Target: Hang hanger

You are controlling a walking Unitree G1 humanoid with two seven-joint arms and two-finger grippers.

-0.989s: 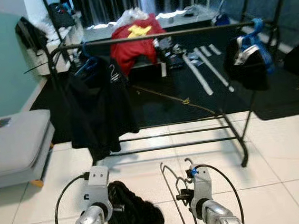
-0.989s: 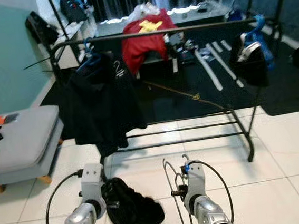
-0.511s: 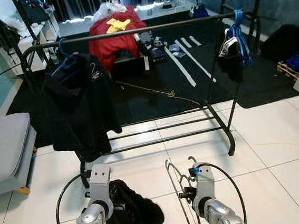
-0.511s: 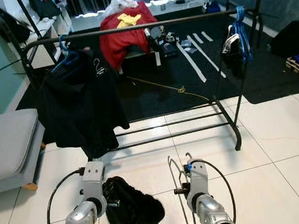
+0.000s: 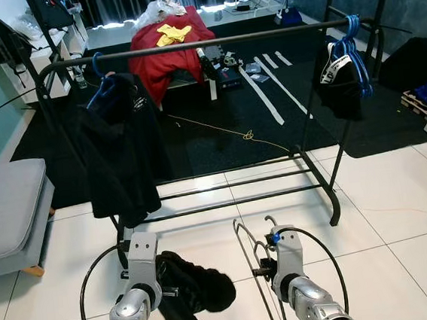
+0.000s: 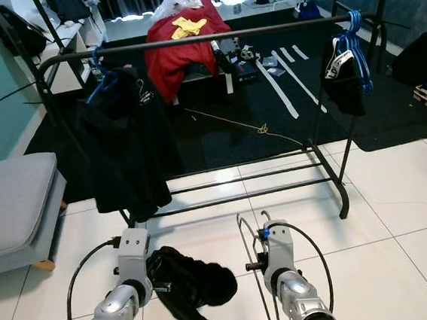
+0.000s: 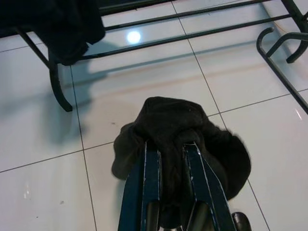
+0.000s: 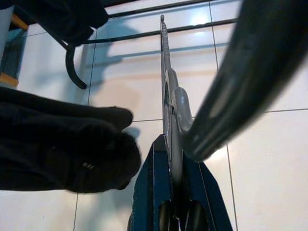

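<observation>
Head view: my right gripper (image 5: 263,270), lower centre, clamps a wire hanger (image 5: 247,259); my left gripper (image 5: 168,291) grasps a black garment (image 5: 199,288), its lower end cut off. Behind stands the clothes rack (image 5: 210,42). Wrist views: both finger pairs clenched on their loads.

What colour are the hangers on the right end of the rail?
Blue. The hangers hang at the rail's right end, clearest in the left eye view.

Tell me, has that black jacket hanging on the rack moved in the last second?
Yes. The black jacket has turned a little below the rack's top rail and now looks narrower, swung in toward the rack's left post. Whether it slid along the rail, I cannot tell.
</observation>
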